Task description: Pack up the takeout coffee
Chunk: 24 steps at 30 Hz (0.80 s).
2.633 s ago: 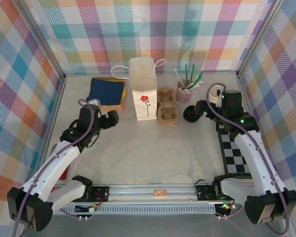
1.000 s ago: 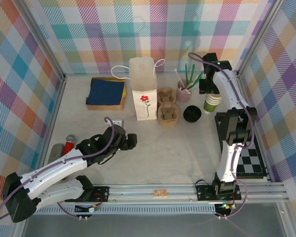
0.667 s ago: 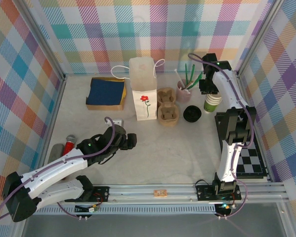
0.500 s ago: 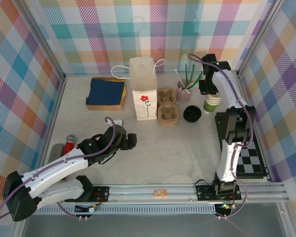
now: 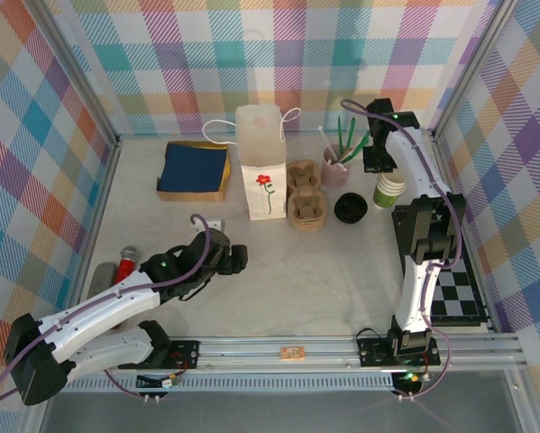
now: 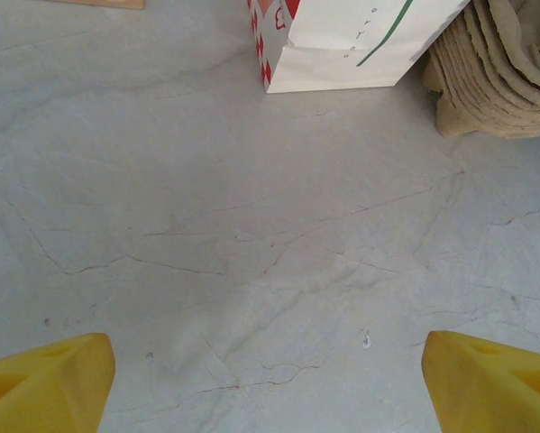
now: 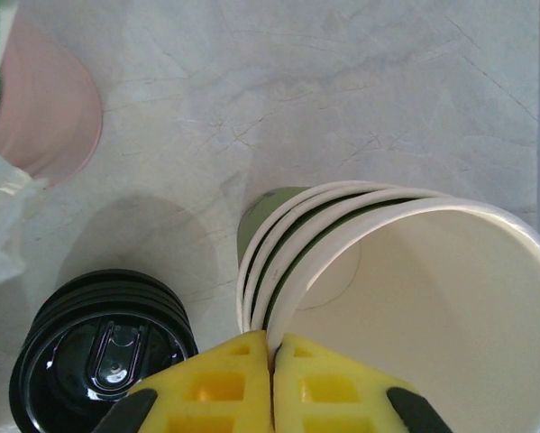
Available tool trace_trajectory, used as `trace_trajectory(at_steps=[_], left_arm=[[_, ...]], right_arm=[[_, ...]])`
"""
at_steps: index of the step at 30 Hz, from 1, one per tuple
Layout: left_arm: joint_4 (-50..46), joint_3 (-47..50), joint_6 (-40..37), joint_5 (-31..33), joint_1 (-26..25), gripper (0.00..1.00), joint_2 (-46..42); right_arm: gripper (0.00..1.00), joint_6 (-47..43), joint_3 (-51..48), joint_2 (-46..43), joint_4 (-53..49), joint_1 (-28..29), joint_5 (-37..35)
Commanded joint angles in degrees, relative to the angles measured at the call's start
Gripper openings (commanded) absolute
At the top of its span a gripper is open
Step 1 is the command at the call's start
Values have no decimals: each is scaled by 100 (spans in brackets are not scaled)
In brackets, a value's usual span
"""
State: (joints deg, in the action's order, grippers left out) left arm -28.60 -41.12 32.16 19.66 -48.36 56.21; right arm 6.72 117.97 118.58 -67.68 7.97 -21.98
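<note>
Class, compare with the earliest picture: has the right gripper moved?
Yes: the right gripper went from beside the black lid back to the paper cups.

Bright diffuse overhead light; soft faint shadows; frames mostly sharp.

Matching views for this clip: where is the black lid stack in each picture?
Top external: black lid stack lies right of centre, between the cardboard trays and the white-rimmed cup stack.
Right wrist: black lid stack at bottom left.
Shared landmark: the white-rimmed cup stack, just right of it in both.
</note>
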Motion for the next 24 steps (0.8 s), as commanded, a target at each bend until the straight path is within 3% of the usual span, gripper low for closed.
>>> trace_trajectory(at_steps=[1,18,24], left_arm=[[-152,-90,44,125,-69,88,-118],[-295,-193,33,158,-71,88,-259],[-348,-357,-43,178,-72,88,-267]], right_arm=[[5,-78,208,-81,-163,72,-214],[0,-259,1073,140,-720,274,-616],[0,-267,1793,239,-1202,315,-634]])
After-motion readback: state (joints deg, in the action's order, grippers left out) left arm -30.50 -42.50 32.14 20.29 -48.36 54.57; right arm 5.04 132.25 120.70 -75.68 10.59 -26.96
